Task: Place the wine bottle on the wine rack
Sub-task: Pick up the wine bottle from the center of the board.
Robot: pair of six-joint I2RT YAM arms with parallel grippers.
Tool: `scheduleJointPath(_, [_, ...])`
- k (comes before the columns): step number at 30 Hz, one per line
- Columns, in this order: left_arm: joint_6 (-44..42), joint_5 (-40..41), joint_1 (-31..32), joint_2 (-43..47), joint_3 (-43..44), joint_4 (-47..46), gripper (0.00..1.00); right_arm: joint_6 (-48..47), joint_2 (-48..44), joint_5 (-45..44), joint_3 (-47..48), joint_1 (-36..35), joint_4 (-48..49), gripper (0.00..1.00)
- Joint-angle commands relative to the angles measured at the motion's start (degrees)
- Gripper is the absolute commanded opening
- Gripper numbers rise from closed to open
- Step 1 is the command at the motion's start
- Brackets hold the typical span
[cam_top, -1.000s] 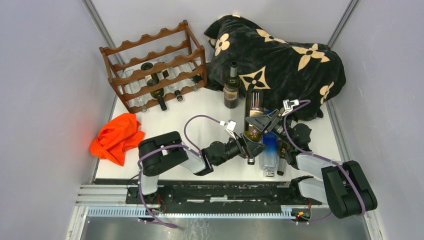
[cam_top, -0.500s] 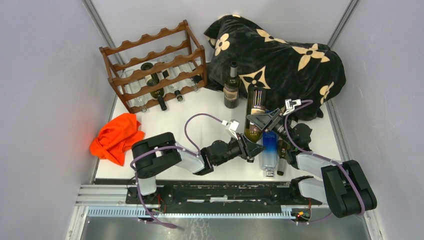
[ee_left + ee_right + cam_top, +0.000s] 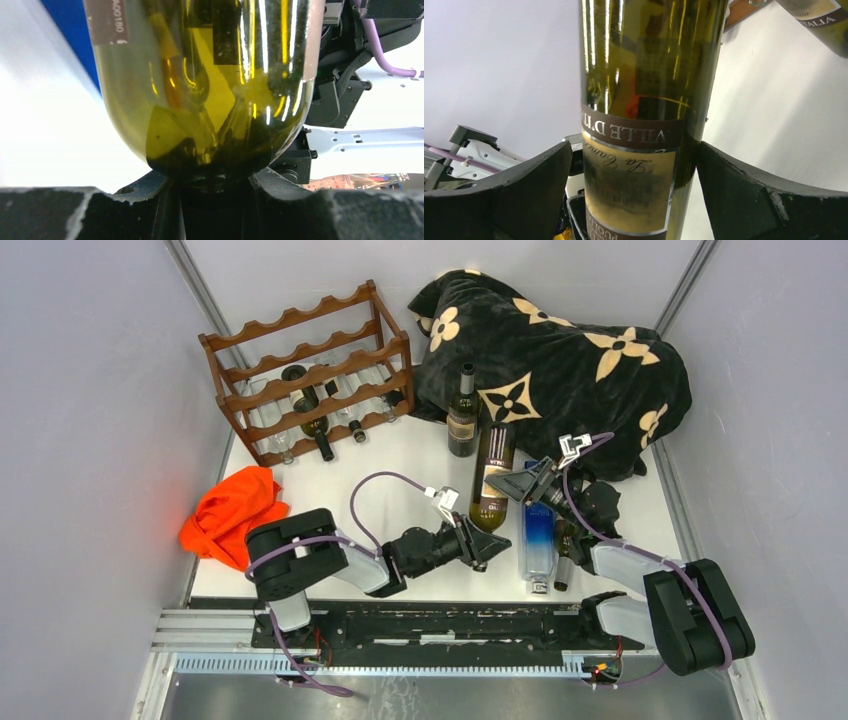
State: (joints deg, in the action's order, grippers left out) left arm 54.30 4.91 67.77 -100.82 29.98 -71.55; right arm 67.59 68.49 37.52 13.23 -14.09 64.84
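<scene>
**A:** What can you read on the wine bottle (image 3: 644, 100)?

**B:** In the right wrist view the label is upside down. A brown band carries silver capitals starting "VILLE D'I…". Under it is a cream panel with cursive starting "La C…", and the rest of that is too blurred to read. The lowest band starts "PUGL…". In the left wrist view a brown label edge has "A00180" printed sideways. A second bottle (image 3: 819, 20) in the corner shows "…TALIA".

**A:** What about the material and shape?

**B:** It is glossy olive-green glass with a straight cylindrical body. A rounded shoulder narrows into the neck.

**A:** How do the fingers stand?

**B:** The left fingers (image 3: 75, 215) are closed on the neck just below the shoulder. The right fingers (image 3: 754, 200) are spread wide on either side of the labelled body. There is a clear gap on one side, so they are not gripping.

**A:** Where is the bottle relative to the wine rack (image 3: 310, 370)?

**B:** It is well to the rack's right and nearer the arms, over the white table (image 3: 400, 460). Its neck points toward the arm bases. I cannot tell whether it touches the table. The rack is dark reddish-brown wood with wavy scalloped rails, and bottles lie in its lower tiers.
</scene>
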Motion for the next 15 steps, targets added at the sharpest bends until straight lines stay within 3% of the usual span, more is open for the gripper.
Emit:
scheduleJointPath(1, [-3.22, 2.23, -1.14, 5.78, -1.86, -9.64, 0.02, -6.73, -0.95, 1.07, 5.35, 0.36, -3.78, 0.98])
scheduleJointPath(9, [-3.34, 5.65, -1.60, 12.98, -7.49, -4.91, 0.02, -11.26, 0.51, 5.15, 6.99, 0.79, -4.06, 0.98])
scheduleJointPath(15, [-5.12, 5.55, -1.61, 22.48, -8.71, 12.10, 0.02, -15.47, -1.03, 9.10, 7.70, 2.31, -1.65, 0.98])
